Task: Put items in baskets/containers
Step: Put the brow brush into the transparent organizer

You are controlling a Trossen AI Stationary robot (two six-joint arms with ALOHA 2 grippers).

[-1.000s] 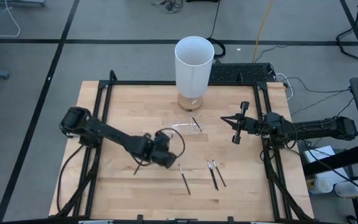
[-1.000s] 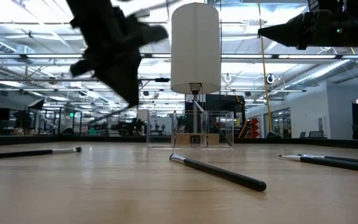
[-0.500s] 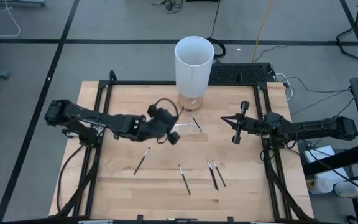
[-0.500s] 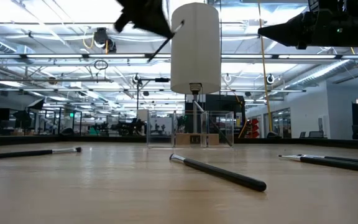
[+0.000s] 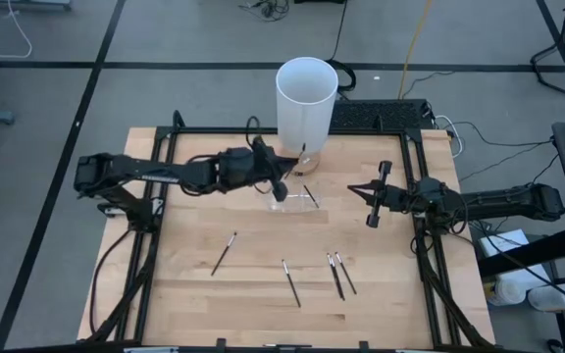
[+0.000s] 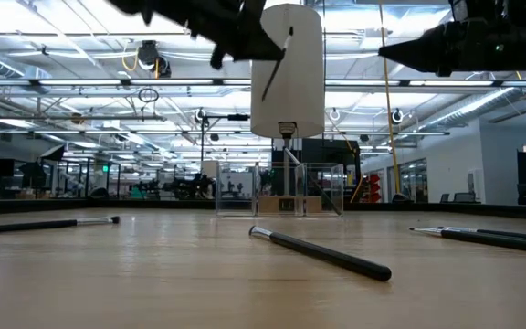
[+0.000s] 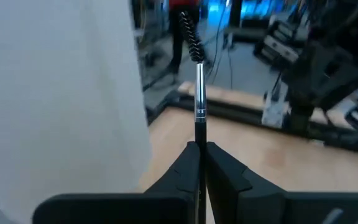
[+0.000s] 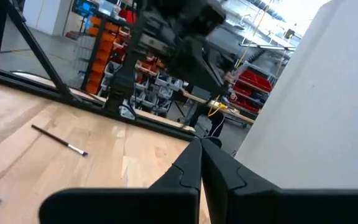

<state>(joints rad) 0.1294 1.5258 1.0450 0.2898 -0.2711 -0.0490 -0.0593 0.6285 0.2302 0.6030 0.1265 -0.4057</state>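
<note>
One stick (image 7: 198, 93) is pinched in the left gripper (image 5: 281, 185), its tip beyond the jaws, above the clear container (image 6: 278, 189), which seemingly holds one already. Four sticks remain tabled. The right gripper (image 5: 369, 203) is closed, empty.

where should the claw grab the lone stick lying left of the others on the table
Take the stick near mid-shaft, coming straight down from above. It lies flat on the table, slanted, with bare wood all round, so the fingers should straddle it across its length. It is far thinner than the fingers, so they likely must close almost at the wood. The left claw is nearer, but already holds a stick.
</note>
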